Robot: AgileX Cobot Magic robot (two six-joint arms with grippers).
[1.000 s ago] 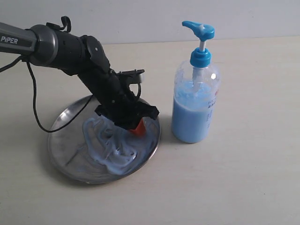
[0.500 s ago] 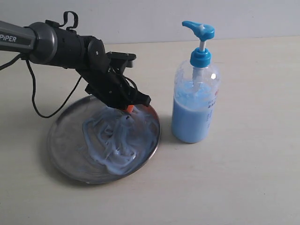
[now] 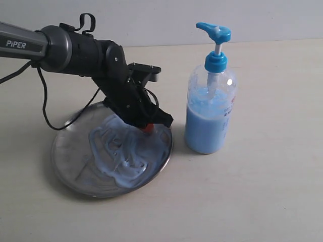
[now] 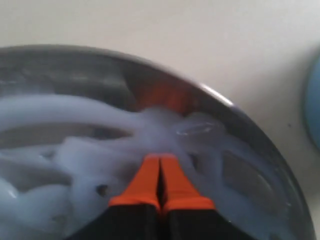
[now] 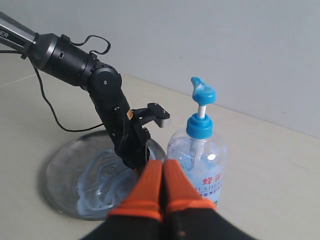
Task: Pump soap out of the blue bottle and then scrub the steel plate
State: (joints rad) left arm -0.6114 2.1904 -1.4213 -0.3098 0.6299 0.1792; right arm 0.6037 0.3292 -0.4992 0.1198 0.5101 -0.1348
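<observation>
Black left arm [image 3: 75,50] slants down, pincer [image 4: 160,159] closed empty, tips in soap [image 3: 126,151] on steel plate [image 3: 65,156].

Left arm [image 3: 55,48]: grey cylindrical tube link with white "PIPER" lettering [image 3: 16,44]; beyond it a glossy black rounded wrist housing [image 3: 108,60]; thin black cable [image 3: 44,103] in a long loop below the link; a smaller black cable loop [image 3: 94,22] on top of the housing; dark boxy camera bracket [image 3: 145,70] on the wrist. Left end effector [image 4: 160,161]: black body, two orange wedge-shaped fingertips [image 4: 145,180]. Right end effector [image 5: 162,167]: same black body; tapered orange fingers [image 5: 147,190], thin dark seam between them.
</observation>
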